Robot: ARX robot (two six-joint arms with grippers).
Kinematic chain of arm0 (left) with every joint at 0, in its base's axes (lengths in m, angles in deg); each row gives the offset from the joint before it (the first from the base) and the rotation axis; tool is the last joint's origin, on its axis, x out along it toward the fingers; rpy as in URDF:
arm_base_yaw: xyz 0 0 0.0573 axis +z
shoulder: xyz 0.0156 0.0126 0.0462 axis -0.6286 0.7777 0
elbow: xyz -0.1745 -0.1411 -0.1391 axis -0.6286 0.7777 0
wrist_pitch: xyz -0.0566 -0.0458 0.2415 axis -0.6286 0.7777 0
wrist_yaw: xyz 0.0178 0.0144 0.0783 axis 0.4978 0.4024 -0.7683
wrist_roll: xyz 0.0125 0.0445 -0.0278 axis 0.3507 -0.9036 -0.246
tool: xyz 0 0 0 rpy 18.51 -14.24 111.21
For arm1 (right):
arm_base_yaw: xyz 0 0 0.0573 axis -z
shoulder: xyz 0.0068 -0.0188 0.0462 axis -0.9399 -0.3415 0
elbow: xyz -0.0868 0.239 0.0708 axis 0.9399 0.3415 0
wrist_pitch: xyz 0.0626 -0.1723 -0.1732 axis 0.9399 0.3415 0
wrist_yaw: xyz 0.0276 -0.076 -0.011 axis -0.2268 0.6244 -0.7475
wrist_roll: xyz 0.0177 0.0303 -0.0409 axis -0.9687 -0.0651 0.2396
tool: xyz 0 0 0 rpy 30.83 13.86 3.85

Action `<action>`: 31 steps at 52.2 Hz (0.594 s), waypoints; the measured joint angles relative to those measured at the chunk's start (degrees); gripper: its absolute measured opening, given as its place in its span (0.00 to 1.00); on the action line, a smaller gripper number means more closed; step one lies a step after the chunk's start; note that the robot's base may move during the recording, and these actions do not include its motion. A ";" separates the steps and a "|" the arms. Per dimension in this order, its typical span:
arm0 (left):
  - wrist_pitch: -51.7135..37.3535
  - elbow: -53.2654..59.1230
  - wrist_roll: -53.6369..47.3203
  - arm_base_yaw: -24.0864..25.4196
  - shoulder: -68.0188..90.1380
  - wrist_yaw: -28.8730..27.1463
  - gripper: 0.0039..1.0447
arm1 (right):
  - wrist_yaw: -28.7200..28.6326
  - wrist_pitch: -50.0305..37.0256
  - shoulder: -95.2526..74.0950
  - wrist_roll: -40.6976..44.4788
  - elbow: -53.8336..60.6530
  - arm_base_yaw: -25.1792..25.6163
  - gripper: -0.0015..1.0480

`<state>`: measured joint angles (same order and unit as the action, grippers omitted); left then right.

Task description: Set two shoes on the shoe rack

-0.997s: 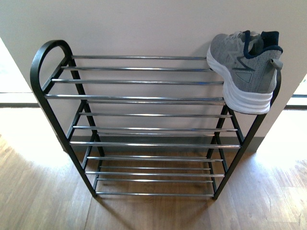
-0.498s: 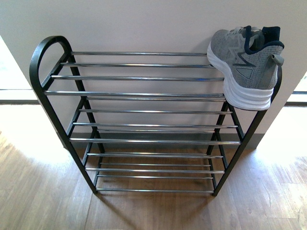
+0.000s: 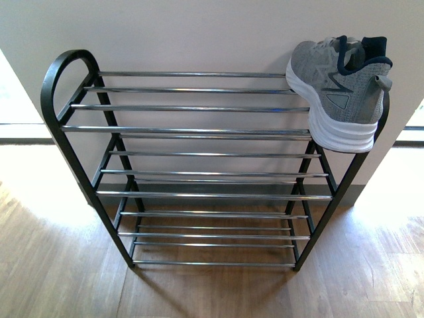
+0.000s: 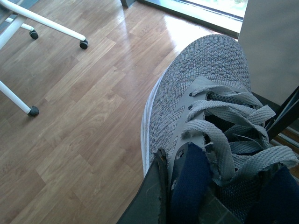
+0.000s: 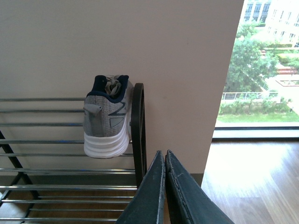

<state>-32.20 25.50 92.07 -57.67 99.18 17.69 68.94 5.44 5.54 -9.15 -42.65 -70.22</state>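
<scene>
left claw (image 4: 180,183) gripping sneaker (image 4: 201,79), right claw (image 5: 164,159) closed, empty

Shoe rack (image 3: 199,130): frame is smooth black painted-looking metal with a dull sheen, rods bright polished chrome-like metal; wall (image 3: 199,33) behind is smooth matt paint, floor (image 3: 59,265) wood-look planks with visible grain, semi-gloss with glare patches. Racked sneaker (image 3: 334,79) and held sneaker (image 4: 201,79): grey knit cloth upper with a coarse weave, smoother grey overlay strips, flat woven laces fuzzy at the edges, soft navy cloth collar, white matt rubbery ribbed sole. Right gripper (image 5: 165,152) fingers (image 5: 149,196) dark, matt, plastic-looking, edges scuffed pale; white legs (image 4: 46,22) smooth painted tubing with black caps.
</scene>
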 joint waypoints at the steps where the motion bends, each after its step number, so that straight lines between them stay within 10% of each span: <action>1: 0.00 0.00 0.02 0.00 0.00 0.00 0.01 | 0.04 2.47 1.99 0.00 -0.02 0.00 0.02; 23: 0.00 0.00 0.02 0.00 0.00 0.02 0.01 | -0.04 9.99 9.64 0.04 -0.02 0.00 0.02; 31: 0.00 0.00 0.00 0.00 0.00 0.02 0.01 | -0.04 9.99 9.66 0.09 -0.02 0.00 0.24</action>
<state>-32.20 25.50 92.07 -57.67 99.18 17.71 68.89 15.43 15.20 -9.06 -42.67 -70.22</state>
